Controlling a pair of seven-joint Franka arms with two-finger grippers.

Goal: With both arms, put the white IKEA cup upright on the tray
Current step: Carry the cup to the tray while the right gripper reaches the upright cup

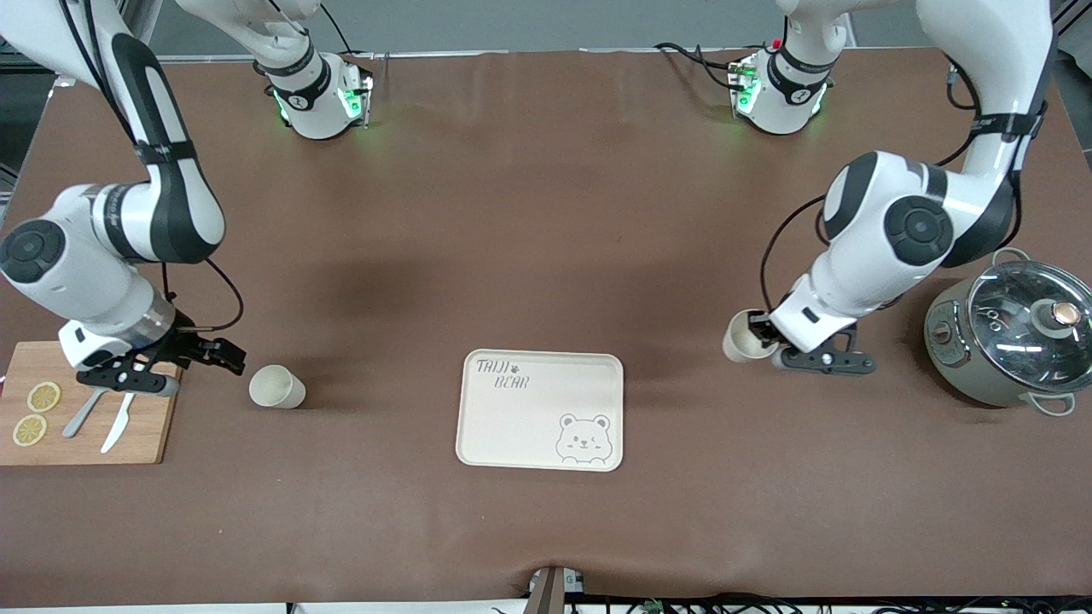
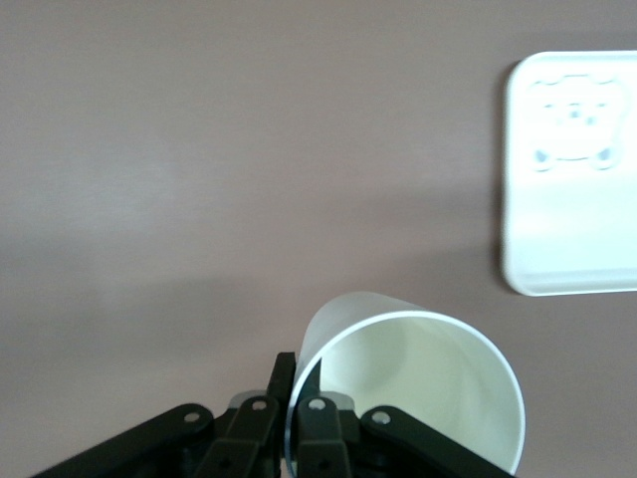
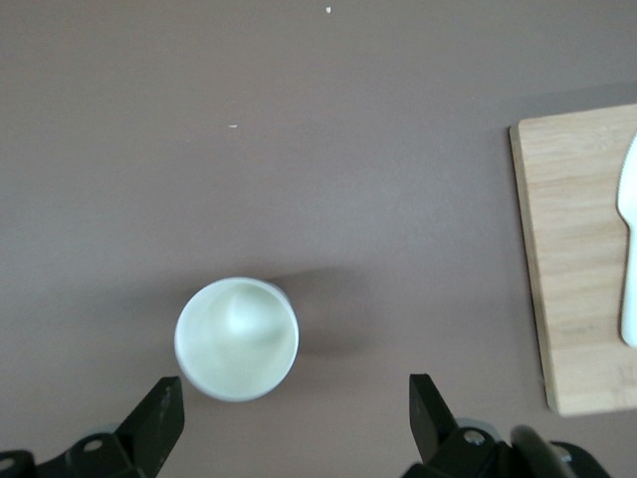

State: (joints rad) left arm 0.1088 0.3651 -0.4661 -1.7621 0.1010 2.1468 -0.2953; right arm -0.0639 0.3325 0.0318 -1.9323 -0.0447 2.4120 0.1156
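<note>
**Inspector:** State the position of each cup and each gripper.

**Assistant:** Two white cups are present. One cup (image 1: 745, 337) is clamped at its rim by the left gripper (image 1: 762, 331), over the worktop (image 1: 546, 213) toward the left arm's end, between the tray (image 1: 541, 409) and the grey pot (image 1: 1011, 337). The left wrist view shows one finger inside the rim and one outside. The cup is roughly upright, its mouth facing up.

**Inspector:** And the second?

**Assistant:** The second cup (image 1: 275, 386) stands upright on the worktop, just beside the cutting board (image 1: 85, 409) on the tray's side. The right gripper (image 1: 229, 356) hovers near it with fingers spread wide and holds nothing. The right wrist view shows that cup off-centre, closer to one finger (image 3: 159, 423) than the other.

**Inspector:** The deciding relation?

**Assistant:** In judgement, the tray lies from the held cup toward the right arm's end and slightly toward the front edge. The cup's long axis is near vertical, so it wants little righting before it is set down.
</note>
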